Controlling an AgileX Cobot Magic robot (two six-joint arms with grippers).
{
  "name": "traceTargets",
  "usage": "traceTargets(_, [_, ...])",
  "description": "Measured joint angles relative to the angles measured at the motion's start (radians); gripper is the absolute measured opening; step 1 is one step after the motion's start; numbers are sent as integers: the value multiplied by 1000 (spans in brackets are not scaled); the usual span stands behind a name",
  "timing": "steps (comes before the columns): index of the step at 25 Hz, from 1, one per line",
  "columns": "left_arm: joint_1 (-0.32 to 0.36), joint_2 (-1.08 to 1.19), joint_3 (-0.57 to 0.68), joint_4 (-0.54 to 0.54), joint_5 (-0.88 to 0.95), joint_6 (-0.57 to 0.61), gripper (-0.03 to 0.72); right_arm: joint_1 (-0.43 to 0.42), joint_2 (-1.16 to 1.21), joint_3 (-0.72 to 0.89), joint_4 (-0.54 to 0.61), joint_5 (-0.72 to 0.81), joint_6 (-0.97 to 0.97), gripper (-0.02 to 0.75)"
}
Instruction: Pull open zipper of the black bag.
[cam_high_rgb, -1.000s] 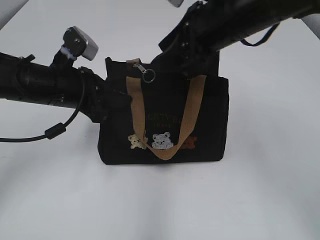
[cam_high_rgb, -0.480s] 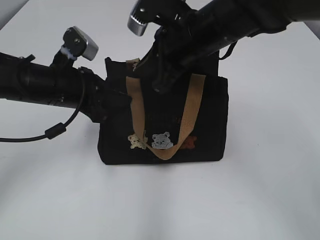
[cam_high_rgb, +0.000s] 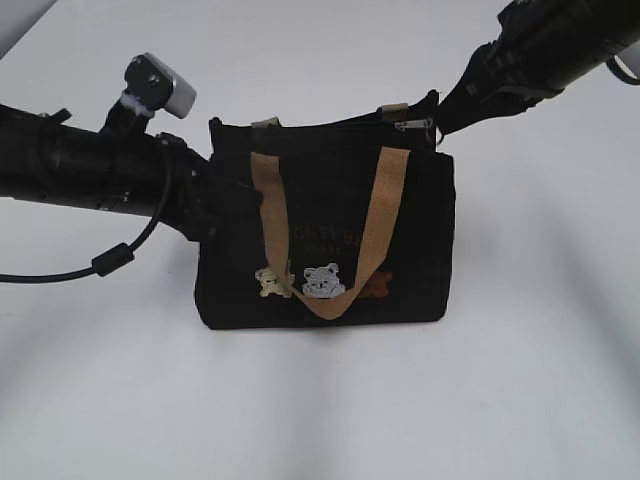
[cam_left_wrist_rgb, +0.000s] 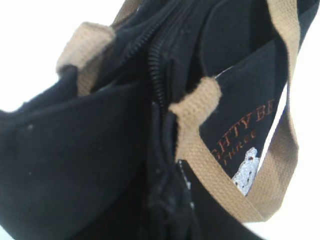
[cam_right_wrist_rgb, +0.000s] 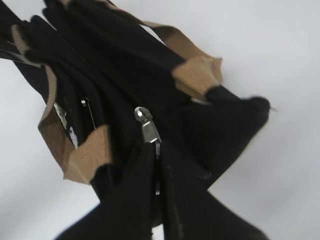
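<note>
The black bag (cam_high_rgb: 330, 240) stands upright on the white table, with tan handles and little bear patches on its front. My left gripper (cam_high_rgb: 212, 203) is shut on the fabric at the bag's left end. In the left wrist view, its dark fingers (cam_left_wrist_rgb: 167, 197) pinch the seam below the zipper teeth (cam_left_wrist_rgb: 156, 75), whose two rows stand parted. My right gripper (cam_high_rgb: 441, 120) is at the bag's top right corner. There it is shut (cam_right_wrist_rgb: 158, 161) on the ring pull, just behind the silver slider (cam_right_wrist_rgb: 145, 123) of the zipper (cam_high_rgb: 412, 125).
The front tan handle (cam_high_rgb: 330, 300) hangs down over the bag's face. The left arm's cable (cam_high_rgb: 110, 260) loops down beside the bag's left side. White table (cam_high_rgb: 520, 380) lies in front of and to the right of the bag.
My right gripper has closed on the pull and moved from the bag's top left to its top right corner, drawing the slider along. The left arm and bag stayed put.
</note>
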Motion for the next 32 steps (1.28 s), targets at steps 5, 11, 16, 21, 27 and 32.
traceTargets(5, [0,-9,1,81,-37,-174,275,27,-16,-1,-15,123,163,390])
traceTargets(11, [0,-136,1,527,-50,-934,408,30,-127,-1,-312,306,507,473])
traceTargets(16, [6,-311,33,1088,-23,-1638,317,29,-290,19,-500,357,688,432])
traceTargets(21, [6,-626,119,1339,41,-1923,302,29,-591,240,-512,358,715,428])
traceTargets(27, [6,-1099,203,1534,237,-2142,298,29,-1015,557,-556,372,718,428])
traceTargets(32, [6,-1419,268,1633,433,-2237,297,29,-1296,739,-564,356,718,426])
